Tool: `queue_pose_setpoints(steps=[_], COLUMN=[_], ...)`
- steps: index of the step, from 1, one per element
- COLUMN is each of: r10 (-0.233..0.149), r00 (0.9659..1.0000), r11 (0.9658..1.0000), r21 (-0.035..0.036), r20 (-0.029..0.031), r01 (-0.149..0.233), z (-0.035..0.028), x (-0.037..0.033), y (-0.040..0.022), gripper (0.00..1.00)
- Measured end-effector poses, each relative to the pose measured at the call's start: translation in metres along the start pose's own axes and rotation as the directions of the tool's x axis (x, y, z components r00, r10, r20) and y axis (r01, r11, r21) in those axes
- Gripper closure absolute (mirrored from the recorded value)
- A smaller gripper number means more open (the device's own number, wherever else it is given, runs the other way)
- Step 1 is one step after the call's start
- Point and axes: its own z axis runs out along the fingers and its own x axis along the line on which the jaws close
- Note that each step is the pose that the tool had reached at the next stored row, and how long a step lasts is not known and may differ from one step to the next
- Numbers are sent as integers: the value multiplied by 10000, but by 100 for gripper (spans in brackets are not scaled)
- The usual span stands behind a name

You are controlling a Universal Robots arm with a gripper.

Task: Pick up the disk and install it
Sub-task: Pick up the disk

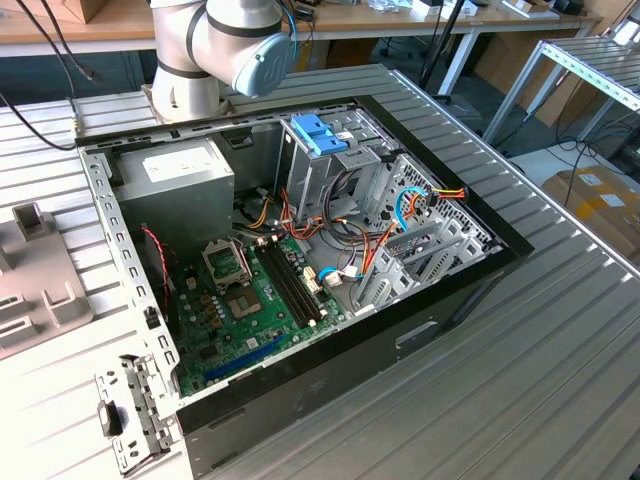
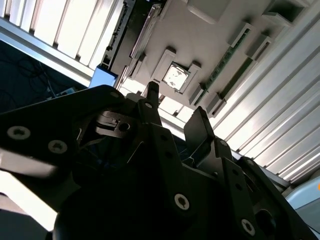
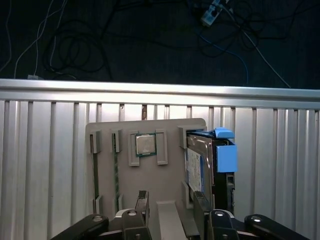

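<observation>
The disk (image 3: 196,167) stands on edge in a slot of a grey holder tray (image 3: 170,132), with a dark body, a pale label and a light-blue carrier rail (image 3: 226,156). My gripper (image 3: 171,204) hovers over the tray's middle, open, with nothing between its fingers (image 3: 142,200). The disk sits just outside the finger nearer to it. In the second wrist view the gripper (image 2: 176,107) shows its two black fingertips (image 2: 152,94) apart, above the tray (image 2: 165,55), and the disk (image 2: 131,42) runs along the tray's left side.
A processor chip (image 3: 145,145) lies in the tray's centre slot. The open computer case (image 1: 150,330) fills the middle of the ribbed metal table; its tall drive cage carries a blue bracket (image 1: 322,133). The arm's base (image 1: 215,50) stands behind the case. The table edge (image 3: 160,90) runs just past the tray.
</observation>
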Motion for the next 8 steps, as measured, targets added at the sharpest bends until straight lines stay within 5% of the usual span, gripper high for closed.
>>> queue_pose_setpoints(steps=[8], r10=[0], r00=[10000], r11=[10000], r21=[0], r20=[0], r01=[0], z=[18], x=[0], y=[0], gripper=[52])
